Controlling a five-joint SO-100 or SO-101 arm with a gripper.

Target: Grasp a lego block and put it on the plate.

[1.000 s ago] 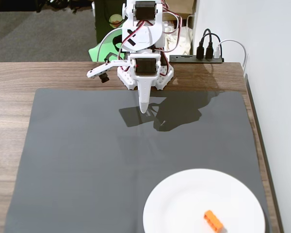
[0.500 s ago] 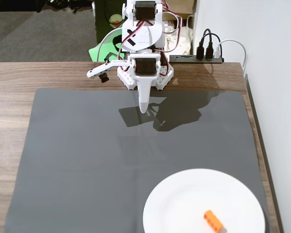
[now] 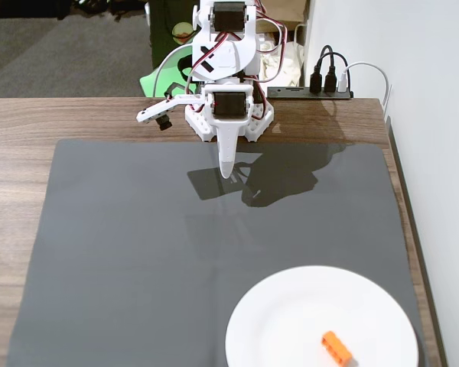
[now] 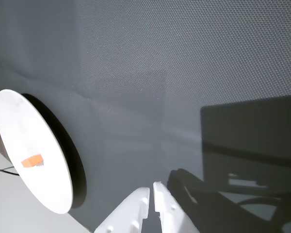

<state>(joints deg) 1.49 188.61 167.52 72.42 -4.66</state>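
White claw nearly closed, empty, above grey mat; lego block on plate.

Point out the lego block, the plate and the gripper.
lego block (image 3: 336, 348), fixed view, its studded top.
plate (image 3: 291, 313), fixed view, bare white surface.
gripper (image 4: 152, 194), wrist view, between the tips of the closed jaws.

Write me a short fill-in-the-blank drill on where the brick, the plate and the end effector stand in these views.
1. The orange lego block lies on the white ____.
2. The plate rests on a dark grey ____ that covers the wooden table.
3. In the wrist view the end effector has its jaws ____ and holds nothing.
4. In the fixed view the plate sits near the ____ right corner of the mat.

Missing words: plate; mat; shut; lower
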